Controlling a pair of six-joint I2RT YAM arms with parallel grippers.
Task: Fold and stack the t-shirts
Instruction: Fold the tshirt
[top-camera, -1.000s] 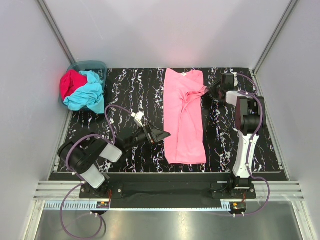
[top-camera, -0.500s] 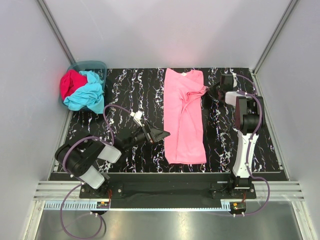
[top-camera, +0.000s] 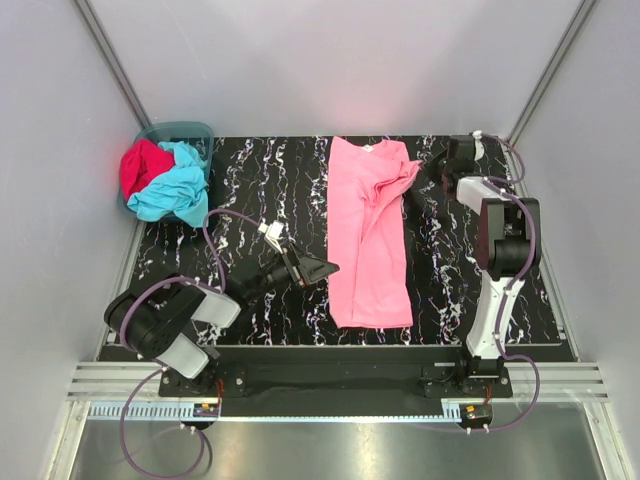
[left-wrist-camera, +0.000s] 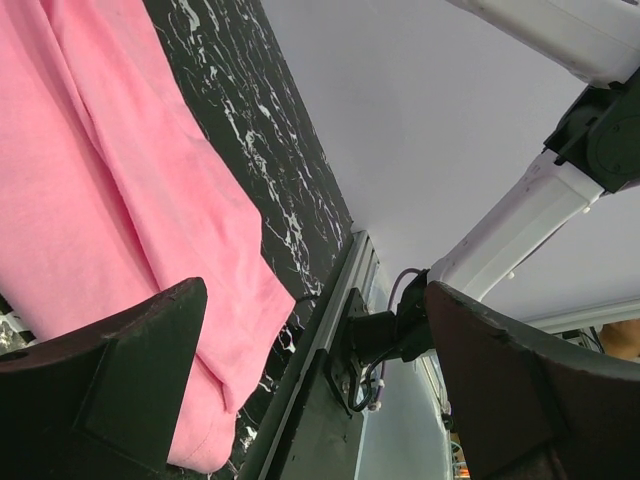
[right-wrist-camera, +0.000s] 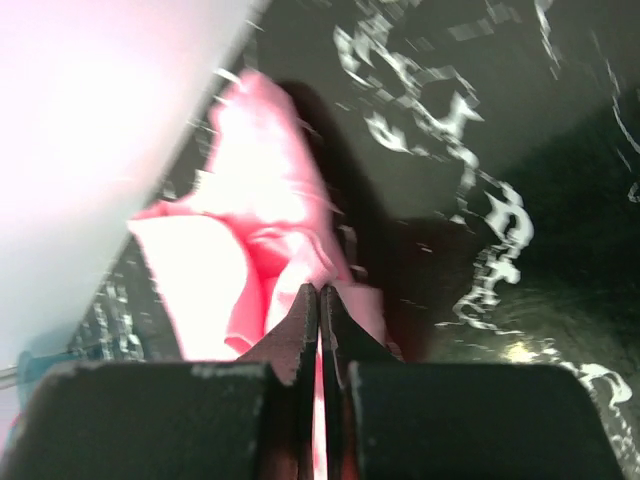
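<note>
Pink tee (top-camera: 370, 240): laid flat.
R gripper (right-wrist-camera: 319, 305): clamped on tee's sleeve.
L gripper (top-camera: 325, 270): spread wide, near tee.

teal basket (top-camera: 172, 127), black marbled tabletop (top-camera: 268, 190)

Likely a lab: plain-walled booth (top-camera: 330, 60), marbled table (top-camera: 250, 190).

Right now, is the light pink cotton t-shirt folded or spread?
Partly folded: the t-shirt lies as a narrow strip, right gripper pinching its sleeve.
</note>
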